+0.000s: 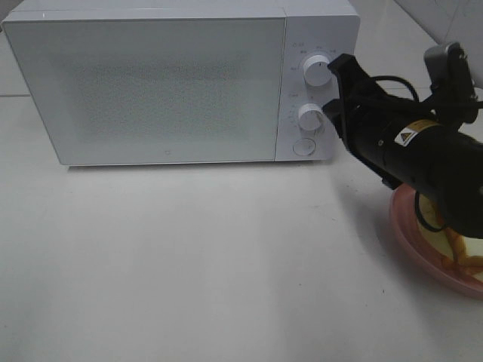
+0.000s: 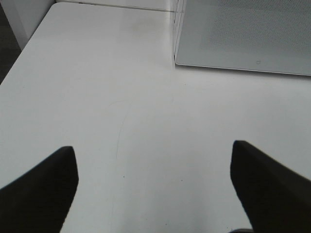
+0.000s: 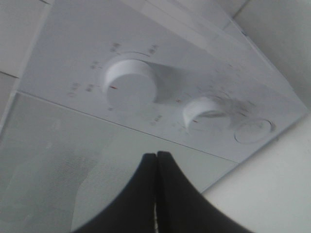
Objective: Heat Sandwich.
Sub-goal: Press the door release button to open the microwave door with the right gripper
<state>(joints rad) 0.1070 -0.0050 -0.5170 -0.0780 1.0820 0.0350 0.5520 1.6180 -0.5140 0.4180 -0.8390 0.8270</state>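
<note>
The right end effector (image 3: pixel 156 155) has its fingers pressed together and empty, just before the microwave's (image 1: pixel 151 83) control panel; whether it touches cannot be told. The left end effector (image 2: pixel 153 148) stands wide apart over bare tabletop (image 2: pixel 121 97), holding nothing. Only the high view shows the one sandwich (image 1: pixel 462 249), on one pink plate (image 1: pixel 402 226), partly hidden by the right arm. The panel carries two knobs (image 1: pixel 317 70) and one round button (image 1: pixel 304 146).

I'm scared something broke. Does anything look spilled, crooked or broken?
Nothing stands out. The microwave stands level with its door shut, and the sandwich lies on the pink plate, mostly hidden behind the right arm. No spills show on the table.
</note>
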